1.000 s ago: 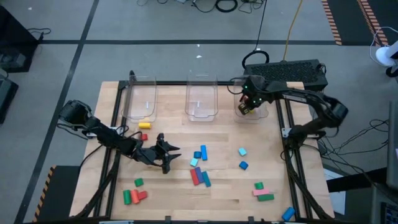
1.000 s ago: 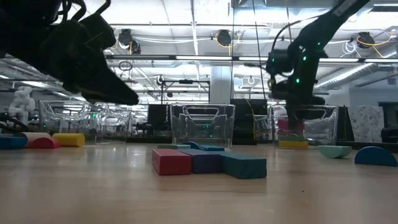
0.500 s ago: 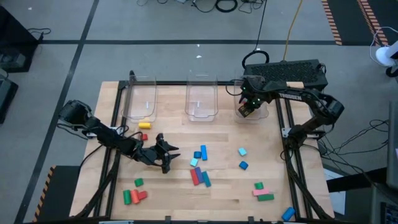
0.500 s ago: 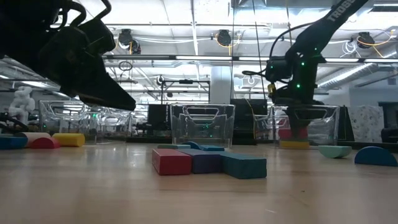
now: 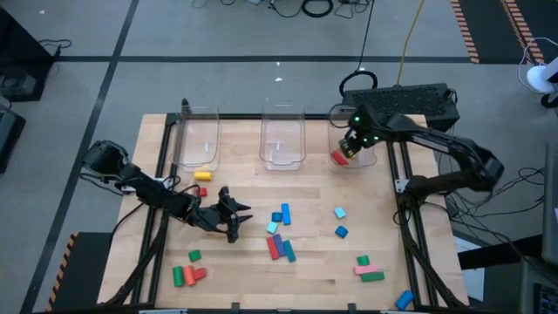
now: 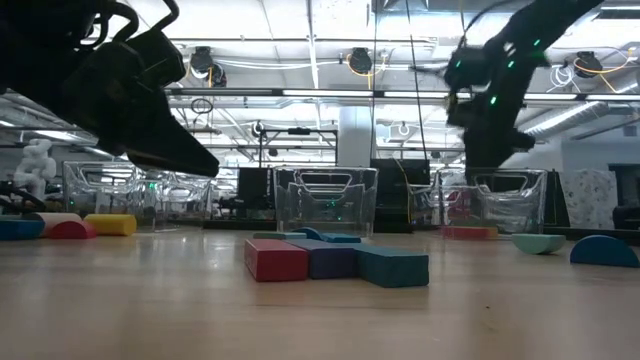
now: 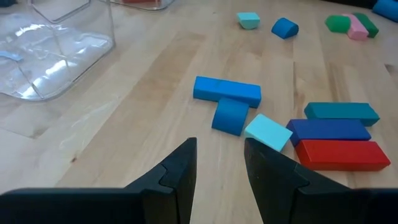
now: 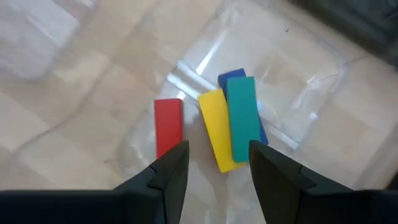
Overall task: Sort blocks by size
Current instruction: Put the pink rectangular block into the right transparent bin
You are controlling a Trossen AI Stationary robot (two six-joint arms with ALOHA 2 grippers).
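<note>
Two arms, right tool (image 8: 213, 163) parted above bin (image 8: 298, 106), left tool (image 7: 219, 163) low over table (image 7: 124, 137).

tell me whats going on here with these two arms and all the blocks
A two-armed robot is sorting coloured blocks into clear bins along the table's far edge. The right gripper hangs open and empty above the right bin, where a red bar, a yellow bar, a teal bar and a blue block lie. The left gripper hovers open and empty over the table near a cluster of blue, teal and red blocks. Many blocks lie unsorted on the table.
</note>
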